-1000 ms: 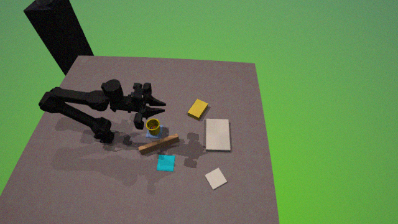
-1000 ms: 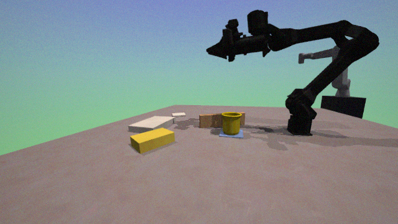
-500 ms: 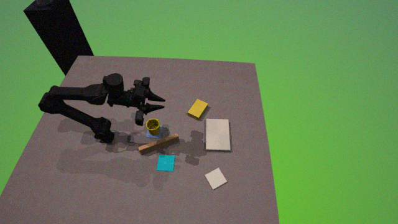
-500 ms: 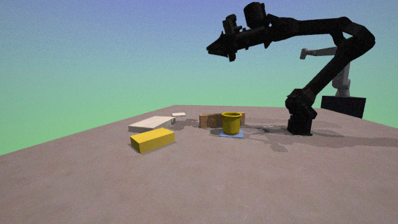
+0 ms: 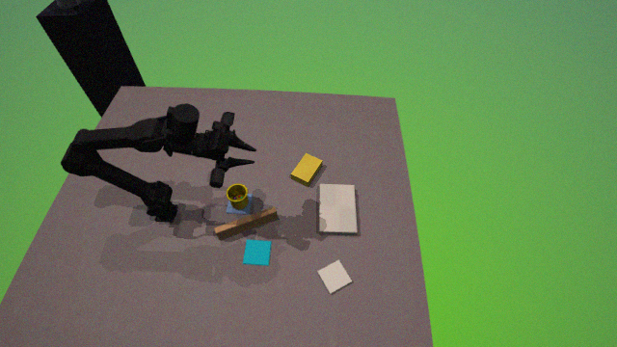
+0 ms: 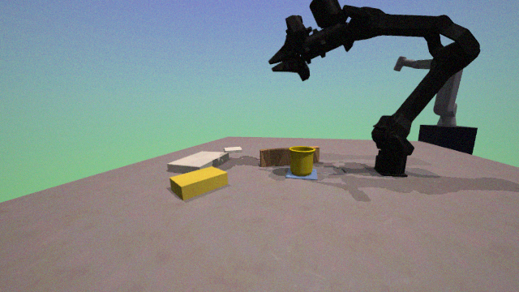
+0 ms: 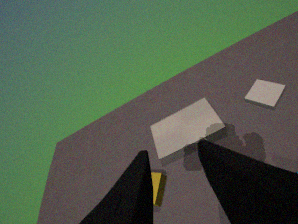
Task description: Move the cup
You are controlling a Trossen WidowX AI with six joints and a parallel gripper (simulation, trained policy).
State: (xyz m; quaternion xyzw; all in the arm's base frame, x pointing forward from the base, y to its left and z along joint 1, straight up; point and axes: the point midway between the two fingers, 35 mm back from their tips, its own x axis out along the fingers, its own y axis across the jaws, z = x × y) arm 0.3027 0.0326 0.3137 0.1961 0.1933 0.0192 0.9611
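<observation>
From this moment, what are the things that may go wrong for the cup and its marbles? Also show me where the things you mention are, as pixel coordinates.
The gripper (image 5: 254, 156) (image 6: 271, 66) (image 7: 173, 152) is only partly open, above the cup (image 5: 237, 198) (image 6: 302, 161); coming down so, its fingers might hit the rim and tip out the marbles (image 5: 238, 197).
The wooden bar (image 5: 246, 224) (image 6: 275, 157) lies between the blue pad (image 5: 232, 210) (image 6: 289, 176) and the cyan pad (image 5: 257, 253); a low carry could knock it.

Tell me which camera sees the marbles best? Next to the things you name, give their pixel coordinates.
The top view: it looks into the yellow cup (image 5: 238, 203) (image 6: 301, 162), showing the marbles (image 5: 237, 197). The exterior view shows only the cup's outside; the wrist view shows neither.
</observation>
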